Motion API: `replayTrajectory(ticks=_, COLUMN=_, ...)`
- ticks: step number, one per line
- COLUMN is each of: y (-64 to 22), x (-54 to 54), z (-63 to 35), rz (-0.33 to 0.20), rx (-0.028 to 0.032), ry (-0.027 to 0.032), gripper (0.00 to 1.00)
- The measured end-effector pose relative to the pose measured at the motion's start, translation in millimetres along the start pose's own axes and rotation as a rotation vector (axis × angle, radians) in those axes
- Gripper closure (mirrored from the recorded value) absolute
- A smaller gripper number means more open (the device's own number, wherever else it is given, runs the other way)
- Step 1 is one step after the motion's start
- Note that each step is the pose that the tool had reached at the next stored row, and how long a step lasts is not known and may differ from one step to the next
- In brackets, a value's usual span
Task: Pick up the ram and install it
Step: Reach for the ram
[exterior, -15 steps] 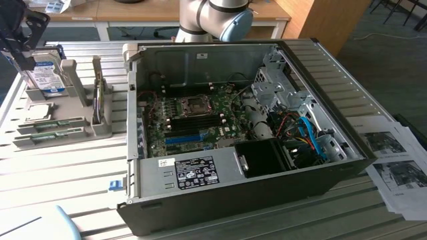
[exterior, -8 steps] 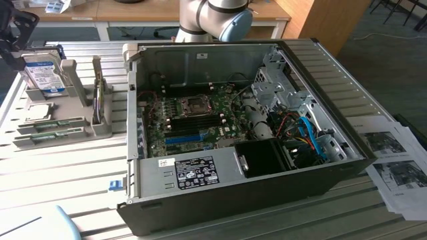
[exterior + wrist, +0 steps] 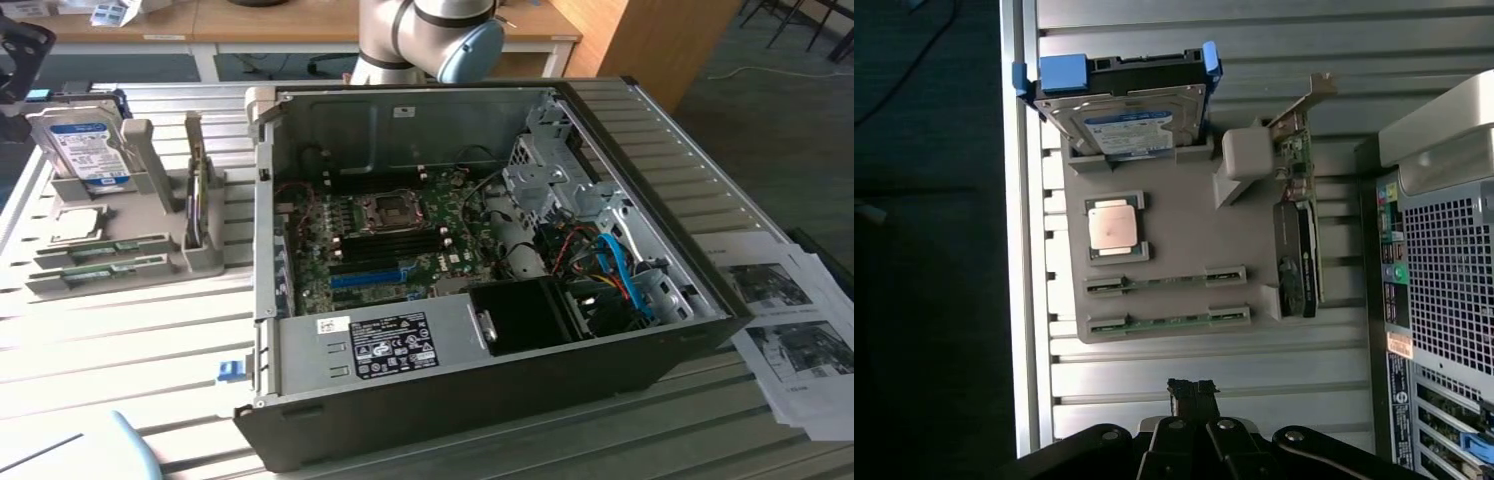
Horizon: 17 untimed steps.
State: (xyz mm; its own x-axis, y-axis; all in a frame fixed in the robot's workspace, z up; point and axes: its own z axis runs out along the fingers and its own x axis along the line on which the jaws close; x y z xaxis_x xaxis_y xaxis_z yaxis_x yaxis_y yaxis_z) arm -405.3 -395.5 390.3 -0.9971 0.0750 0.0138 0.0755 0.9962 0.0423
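A pale metal table of ribbed slats is washed bright by light toward the lower left of the exterior view, and printed sheets lie at the frame's right edge. Along the top of that frame stand light wooden desks with white legs, and a wooden panel rises at the upper right. Dark grey-blue carpet covers the ground at the upper right, and in the wrist view the floor beside the table's edge lies in deep shadow.
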Motion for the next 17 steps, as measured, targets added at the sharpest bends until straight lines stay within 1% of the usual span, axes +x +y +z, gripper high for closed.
replayTrajectory(ticks=5, y=-0.6, x=7.3, z=0.3, rz=0.000, rx=0.0002, ry=0.0028, gripper=0.91)
replayTrajectory(ticks=17, y=-0.5, x=7.3, z=0.2, rz=0.000, rx=0.0002, ry=0.0030, gripper=0.91)
